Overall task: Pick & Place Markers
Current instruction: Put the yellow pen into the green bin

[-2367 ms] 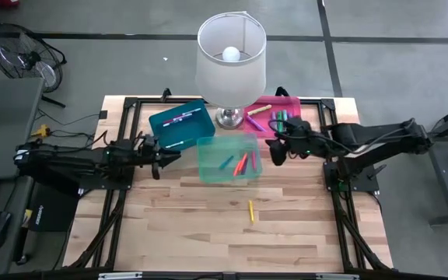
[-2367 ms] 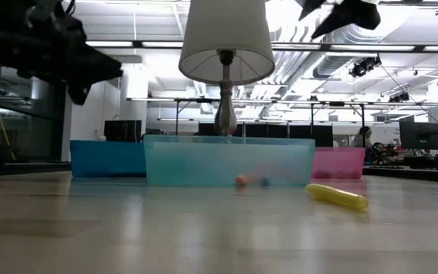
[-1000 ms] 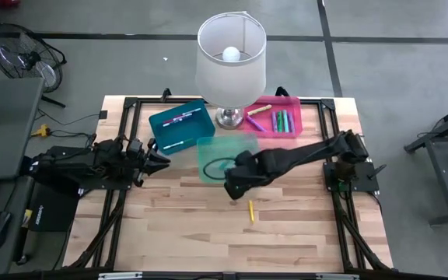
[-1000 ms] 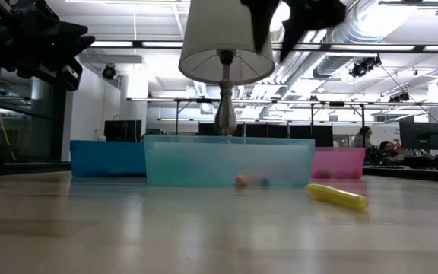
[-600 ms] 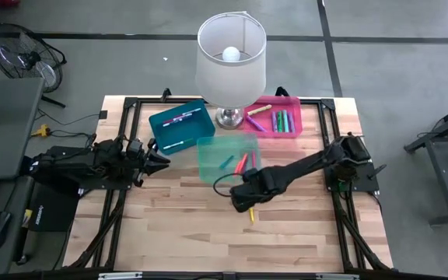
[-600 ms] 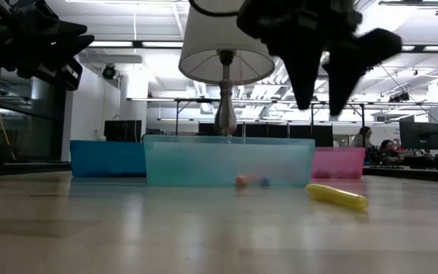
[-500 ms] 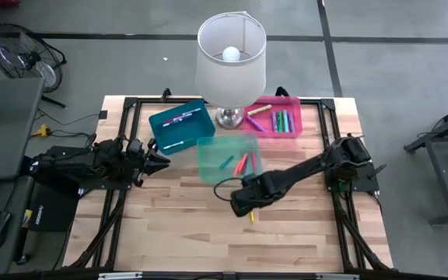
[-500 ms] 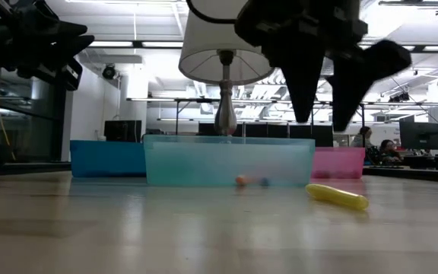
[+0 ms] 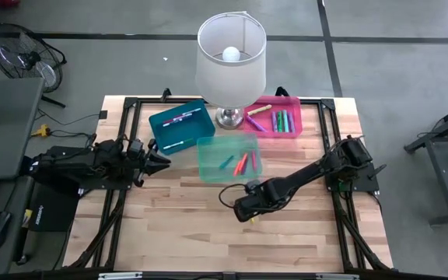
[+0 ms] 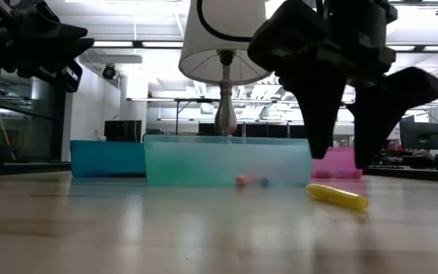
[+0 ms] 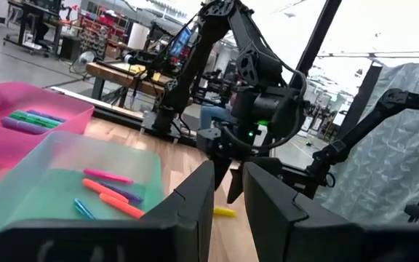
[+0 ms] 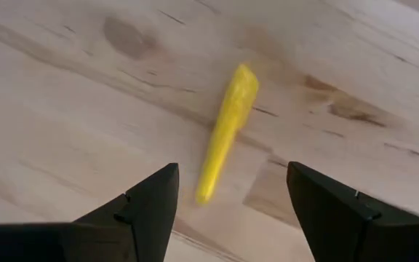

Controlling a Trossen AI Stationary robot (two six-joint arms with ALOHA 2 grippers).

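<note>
Markers sorted in three bins at desk's rear: pink bin w/ green, purple, yellow ones; clear teal bin w/ red, orange, blue; blue bin w/ three; right gripper, jaws apart, above lone yellow marker on desk; left gripper nearly closed, empty, beside blue bin.

From above, the dark right gripper covers nearly all of the yellow marker on the wooden table. Markers in the translucent teal plastic bin show only as blurred orange-blue smudges at table height. The white lampshade is cut off at top edge.
</note>
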